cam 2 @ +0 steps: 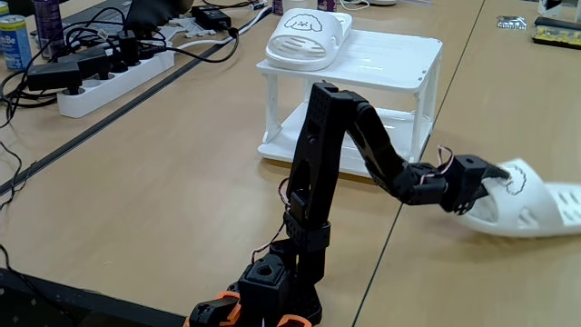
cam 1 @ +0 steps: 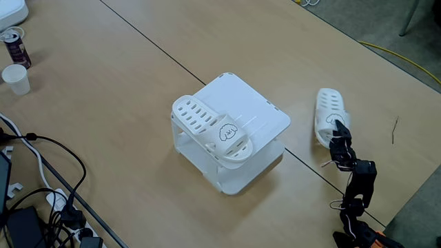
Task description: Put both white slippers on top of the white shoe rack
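Far left in a fixed view sit a can (cam 1: pixel 15 45) and paper cup (cam 1: pixel 16 78); the gripper (cam 2: pixel 495 179) is at the table slipper's (cam 2: pixel 536 209) face-marked strap, right of the white shoe rack (cam 1: pixel 265 120) holding the other slipper (cam 1: pixel 210 129).

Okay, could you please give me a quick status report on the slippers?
One slipper on the shoe rack. Gripper at the strap of the second slipper, on the table; jaw state unclear. Path looks clear.

Both white slippers (cam 1: pixel 210 129) (cam 2: pixel 531 207) and the shoe rack (cam 1: pixel 251 114) look like smooth matt plastic; the table (cam 1: pixel 103 124) is matt wood-look laminate
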`<action>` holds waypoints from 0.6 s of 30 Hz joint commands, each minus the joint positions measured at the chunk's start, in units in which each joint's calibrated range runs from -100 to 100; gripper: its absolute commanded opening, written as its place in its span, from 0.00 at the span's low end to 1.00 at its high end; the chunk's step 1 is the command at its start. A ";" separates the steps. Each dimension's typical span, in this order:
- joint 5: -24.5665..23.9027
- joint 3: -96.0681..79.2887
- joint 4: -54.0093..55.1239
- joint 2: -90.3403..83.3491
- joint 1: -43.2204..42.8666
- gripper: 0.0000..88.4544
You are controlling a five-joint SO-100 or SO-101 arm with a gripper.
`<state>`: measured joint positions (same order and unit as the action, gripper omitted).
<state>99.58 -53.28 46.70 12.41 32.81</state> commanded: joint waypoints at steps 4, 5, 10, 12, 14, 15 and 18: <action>0.42 24.28 -10.37 -6.90 -1.31 0.01; 0.42 28.43 -14.86 -7.24 -1.72 0.01; 0.42 50.26 -34.96 -6.65 -3.04 0.01; 0.42 56.75 -42.12 -6.56 -4.85 0.01; 0.42 61.44 -47.04 -6.56 -6.99 0.01; 0.42 62.98 -48.33 -6.56 -8.22 0.01; 0.42 65.50 -49.20 -6.90 -12.09 0.01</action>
<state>99.58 2.25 -0.94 12.41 24.87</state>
